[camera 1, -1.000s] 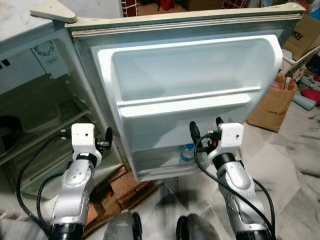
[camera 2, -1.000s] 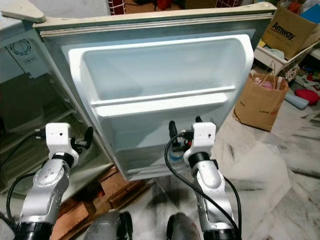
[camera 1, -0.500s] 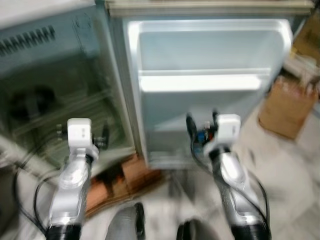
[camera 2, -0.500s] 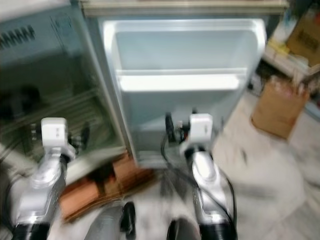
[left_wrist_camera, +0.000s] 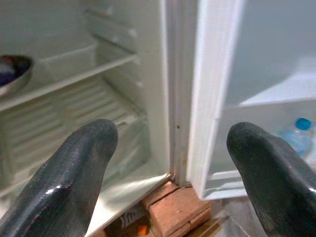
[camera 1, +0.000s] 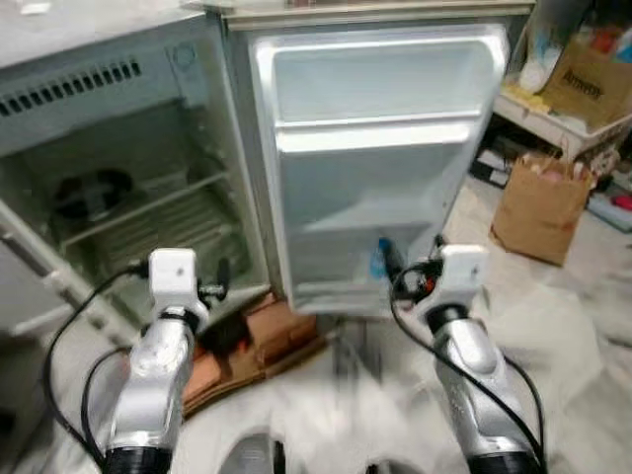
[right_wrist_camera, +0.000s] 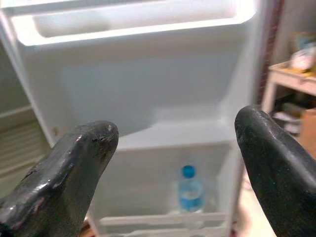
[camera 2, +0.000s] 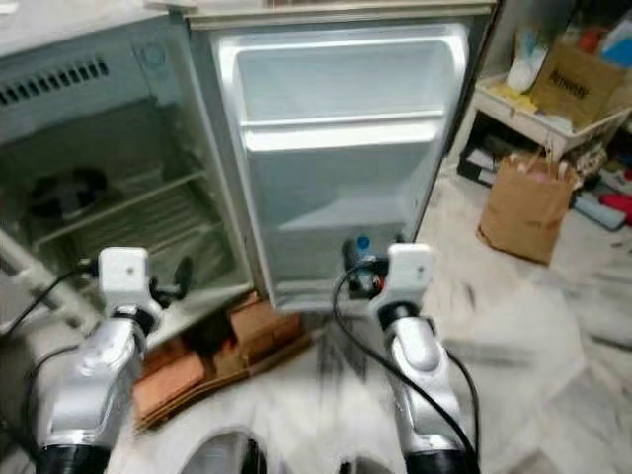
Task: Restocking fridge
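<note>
The bottle [right_wrist_camera: 190, 193] is seen upright in the door [camera 1: 380, 163] shelf, straight ahead of the right gripper [right_wrist_camera: 175, 148] (fingers spread, nothing held); the left gripper [left_wrist_camera: 170, 148], likewise spread, is aimed at the hinge.

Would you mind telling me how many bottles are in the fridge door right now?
1. A bottle with a blue cap stands in the bottom shelf of the open door. Its upper shelves look empty, though their rails could hide something low.
</note>
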You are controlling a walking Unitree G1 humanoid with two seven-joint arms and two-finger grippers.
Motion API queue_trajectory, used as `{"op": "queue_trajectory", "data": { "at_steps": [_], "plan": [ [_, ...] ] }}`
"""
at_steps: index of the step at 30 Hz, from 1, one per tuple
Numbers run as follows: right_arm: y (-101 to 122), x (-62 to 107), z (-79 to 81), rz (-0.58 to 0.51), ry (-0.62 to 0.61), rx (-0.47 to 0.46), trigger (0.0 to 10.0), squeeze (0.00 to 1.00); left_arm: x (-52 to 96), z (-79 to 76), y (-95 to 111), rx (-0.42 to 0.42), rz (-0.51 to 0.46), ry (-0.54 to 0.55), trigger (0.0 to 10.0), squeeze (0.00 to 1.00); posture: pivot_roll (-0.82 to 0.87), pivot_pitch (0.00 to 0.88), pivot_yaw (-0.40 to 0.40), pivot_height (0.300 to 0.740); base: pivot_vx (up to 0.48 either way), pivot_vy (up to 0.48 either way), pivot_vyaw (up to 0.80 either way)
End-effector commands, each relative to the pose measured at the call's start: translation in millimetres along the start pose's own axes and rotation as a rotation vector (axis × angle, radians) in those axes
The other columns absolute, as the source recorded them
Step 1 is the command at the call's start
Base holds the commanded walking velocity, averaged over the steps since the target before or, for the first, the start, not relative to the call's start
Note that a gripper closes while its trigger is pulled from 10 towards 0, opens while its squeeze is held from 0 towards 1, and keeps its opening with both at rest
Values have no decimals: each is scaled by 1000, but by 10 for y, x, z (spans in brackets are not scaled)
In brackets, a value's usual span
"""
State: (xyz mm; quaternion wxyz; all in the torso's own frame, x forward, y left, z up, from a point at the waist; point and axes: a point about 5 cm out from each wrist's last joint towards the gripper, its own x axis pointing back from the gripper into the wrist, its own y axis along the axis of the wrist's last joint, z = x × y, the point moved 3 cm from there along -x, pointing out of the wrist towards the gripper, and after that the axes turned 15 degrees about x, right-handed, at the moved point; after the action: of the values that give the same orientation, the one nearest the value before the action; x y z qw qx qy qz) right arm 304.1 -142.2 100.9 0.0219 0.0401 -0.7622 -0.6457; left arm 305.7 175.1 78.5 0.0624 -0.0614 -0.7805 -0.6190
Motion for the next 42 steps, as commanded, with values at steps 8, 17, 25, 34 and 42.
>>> {"op": "queue_trajectory", "data": {
  "at_steps": [8,17,25,34,42],
  "plan": [
    [2,-46,-2,12,-33,10,10000,0,14,124,43,-22,-11,18,10000,0,54,49,28,740,0,0,0],
    [-84,17,-91,37,-74,23,10000,0,75,215,47,-72,-36,24,10000,0,56,30,23,740,0,0,0],
    [-58,-44,-85,33,-75,31,10000,0,37,145,53,-66,-47,10,10000,0,51,16,22,740,0,0,0],
    [-55,-40,-73,25,-59,45,10000,0,7,134,85,-74,-62,-5,10000,0,46,10,25,740,0,0,0],
    [19,-51,-49,-23,-15,54,10000,0,-6,107,77,-77,-62,-12,10000,0,47,9,22,740,0,-364,91]
  ]
}}
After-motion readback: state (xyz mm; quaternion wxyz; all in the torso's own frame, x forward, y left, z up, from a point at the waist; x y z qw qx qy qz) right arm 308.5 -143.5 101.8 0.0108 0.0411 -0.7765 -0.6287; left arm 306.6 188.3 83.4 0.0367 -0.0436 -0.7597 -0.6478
